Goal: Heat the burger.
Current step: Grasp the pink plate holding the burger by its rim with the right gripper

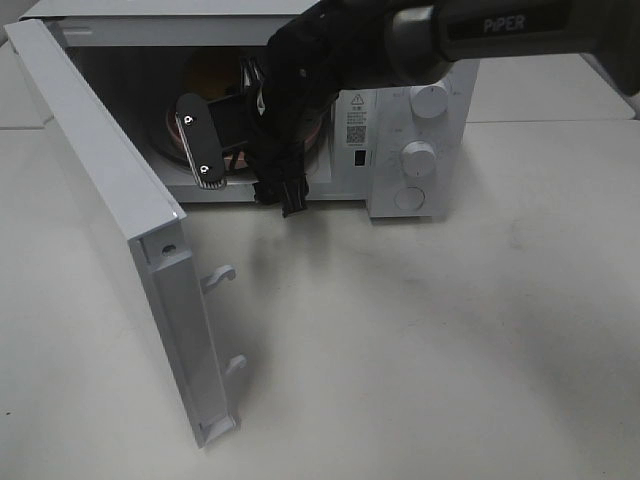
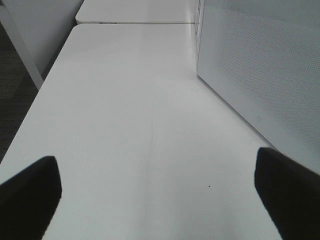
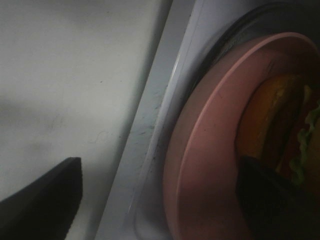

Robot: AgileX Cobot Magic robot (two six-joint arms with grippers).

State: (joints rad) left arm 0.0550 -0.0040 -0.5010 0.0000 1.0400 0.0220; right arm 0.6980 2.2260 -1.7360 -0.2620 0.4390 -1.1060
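The burger (image 3: 272,115), with an orange-brown bun and green lettuce, lies on a pink plate (image 3: 210,150) inside the open microwave (image 1: 420,120). In the exterior view it shows only as a dim orange shape (image 1: 212,72) behind my right arm. My right gripper (image 3: 160,167) reaches into the cavity, open wide. One finger hangs over the table just in front of the microwave's sill and the other finger (image 3: 270,200) sits over the plate beside the burger, with the plate's rim between them. My left gripper (image 2: 156,160) is open over bare table beside the microwave's open door.
The microwave door (image 1: 110,200) swings out to the left, with its latch hooks (image 1: 220,275) sticking out. Two knobs (image 1: 430,100) and a round button (image 1: 410,198) are on the control panel. A white table (image 1: 400,350) spreads in front.
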